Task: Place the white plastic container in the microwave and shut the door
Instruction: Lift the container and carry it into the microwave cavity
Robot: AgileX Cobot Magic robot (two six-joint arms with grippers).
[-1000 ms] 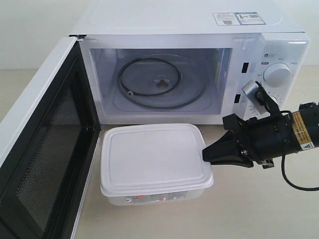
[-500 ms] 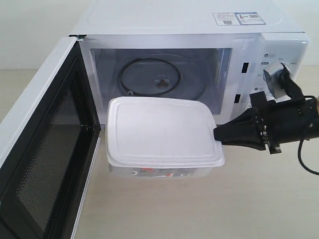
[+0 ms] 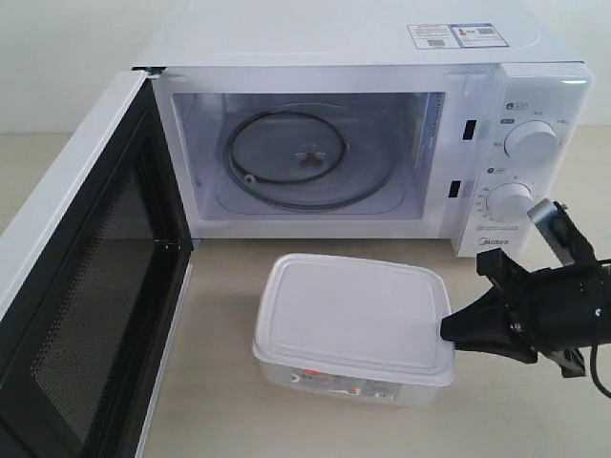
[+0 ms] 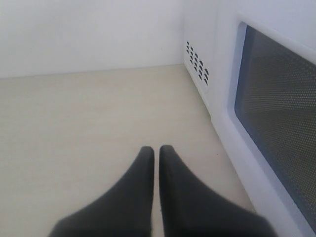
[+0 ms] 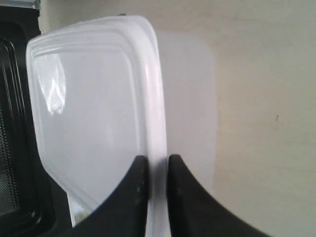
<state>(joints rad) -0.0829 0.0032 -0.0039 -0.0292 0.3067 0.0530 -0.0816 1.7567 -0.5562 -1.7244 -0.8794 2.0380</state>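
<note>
The white plastic container, lid on and red-and-white label facing the camera, is low in front of the microwave, to the right of the cavity's middle. I cannot tell whether it rests on the table or hangs just above it. My right gripper is shut on its right rim; the wrist view shows the rim pinched between the black fingers. The door stands wide open on the left. The glass turntable is bare. My left gripper is shut on nothing beside the door's outer face.
Two round knobs sit on the microwave's right panel, just above my right arm. The open door blocks the left side of the beige table. A white wall runs behind the table.
Half a second ago the container was raised at the cavity's mouth. Now it is lower, further right and nearer the table's front, with my right gripper still on its rim.
</note>
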